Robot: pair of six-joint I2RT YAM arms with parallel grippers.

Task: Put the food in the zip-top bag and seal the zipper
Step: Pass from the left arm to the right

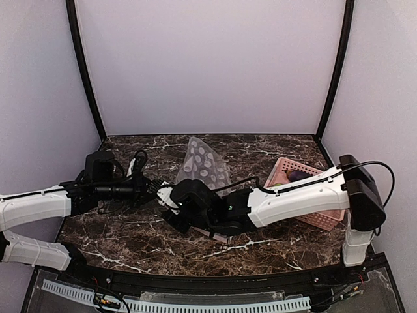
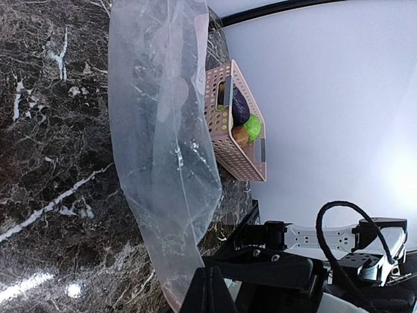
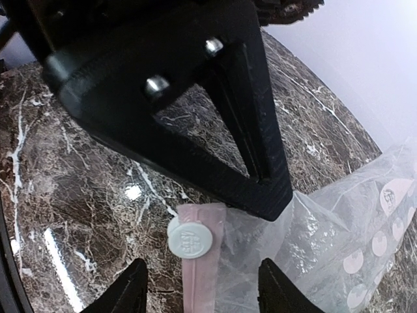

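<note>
the opening step is in hand: none of the food is in the bag yet. the dark purple eggplant (image 2: pixel 240 106), the round green fruit (image 2: pixel 253 126) and a brown potato-like lump (image 2: pixel 240 136) are lying in the pink slotted basket (image 2: pixel 244 166) at the right of the desk (image 1: pixel 130 241). the zip-top bag (image 2: pixel 163 143) is standing up near the middle. the left hand (image 1: pixel 156 188) appears to be clenching the bag's near edge, beside the zipper (image 3: pixel 202 283). the right hand (image 3: pixel 203 274) is hanging released, its fingers (image 3: pixel 133 290) straddling the pink strip, the white slider tab (image 3: pixel 189 237) lying just beyond them. the next move is probably calling for the right hand to close on the strip or tab and draw the mouth open while the left is letting go of the bag.
</note>
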